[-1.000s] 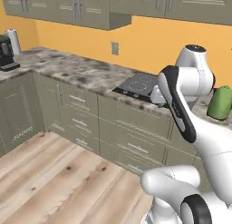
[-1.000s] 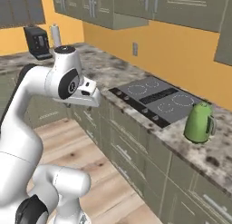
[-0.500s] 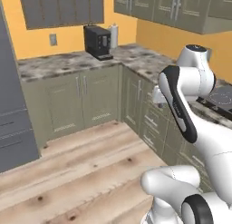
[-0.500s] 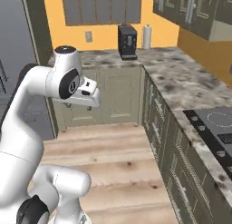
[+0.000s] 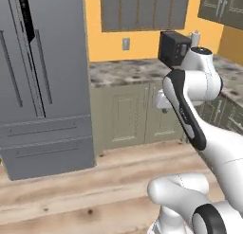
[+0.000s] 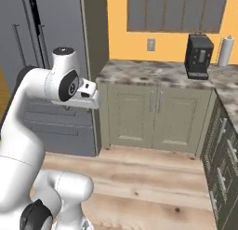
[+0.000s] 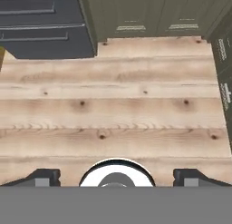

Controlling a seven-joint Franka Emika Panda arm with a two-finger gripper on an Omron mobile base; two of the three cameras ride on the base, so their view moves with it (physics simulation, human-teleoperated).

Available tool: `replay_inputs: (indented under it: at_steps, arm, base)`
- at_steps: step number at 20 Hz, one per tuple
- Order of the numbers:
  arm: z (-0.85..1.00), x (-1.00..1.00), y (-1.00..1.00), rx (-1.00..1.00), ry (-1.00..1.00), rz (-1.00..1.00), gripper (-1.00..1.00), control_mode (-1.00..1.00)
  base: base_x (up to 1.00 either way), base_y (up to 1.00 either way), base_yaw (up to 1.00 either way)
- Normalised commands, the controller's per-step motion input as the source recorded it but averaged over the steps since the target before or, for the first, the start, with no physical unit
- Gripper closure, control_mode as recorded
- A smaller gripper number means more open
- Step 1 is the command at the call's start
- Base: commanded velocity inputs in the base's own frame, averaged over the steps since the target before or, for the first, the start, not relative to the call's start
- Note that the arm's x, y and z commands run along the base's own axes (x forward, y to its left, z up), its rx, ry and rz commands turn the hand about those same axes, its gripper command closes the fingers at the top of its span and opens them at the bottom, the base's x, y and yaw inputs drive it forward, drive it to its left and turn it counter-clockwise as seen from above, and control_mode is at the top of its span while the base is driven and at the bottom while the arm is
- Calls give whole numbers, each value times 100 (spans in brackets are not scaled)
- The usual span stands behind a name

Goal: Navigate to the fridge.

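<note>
1. The fridge (image 5: pixel 45 81), a tall grey metallic French-door unit, stands at the left of the left base view, its two upper doors carrying long thin vertical handles and two wide drawers stacked beneath them.
2. In the right base view the same fridge (image 6: pixel 42 47) fills the upper left, partly behind the robot's white arm, with its side panel meeting the end of the counter.
3. The hand view looks down on the fridge (image 7: pixel 43 26) drawers at the upper left, above a wide stretch of pale wooden floor (image 7: pixel 113 105).
4. The gripper (image 7: pixel 115 177) points down at those floorboards, its two dark finger tips set wide apart at the bottom of the hand view with nothing between them.
5. A speckled stone counter (image 5: pixel 128 72) runs just beside the fridge on olive-beige cabinets (image 5: pixel 126 112), whose twin doors face the room.
6. A black coffee machine (image 6: pixel 199 57) sits on the counter (image 6: pixel 153 73) near the corner, with a white paper towel roll (image 6: pixel 225 50) just beside it.
7. An outlet plate (image 6: pixel 151 44) is set in the orange wall (image 6: pixel 118 33) above the counter, below a row of dark upper cabinets (image 6: pixel 176 10).
</note>
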Motion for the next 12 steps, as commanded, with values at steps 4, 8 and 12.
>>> replay_inputs:
  at_steps: [4,8,12]
  arm:
    - [0,0,0,0,0,0,-100,100]
    - [0,0,0,0,0,0,-100,100]
    - [0,0,0,0,0,0,-100,100]
  base:
    - [100,82,33]
    - [90,100,30]
    - [64,100,20]
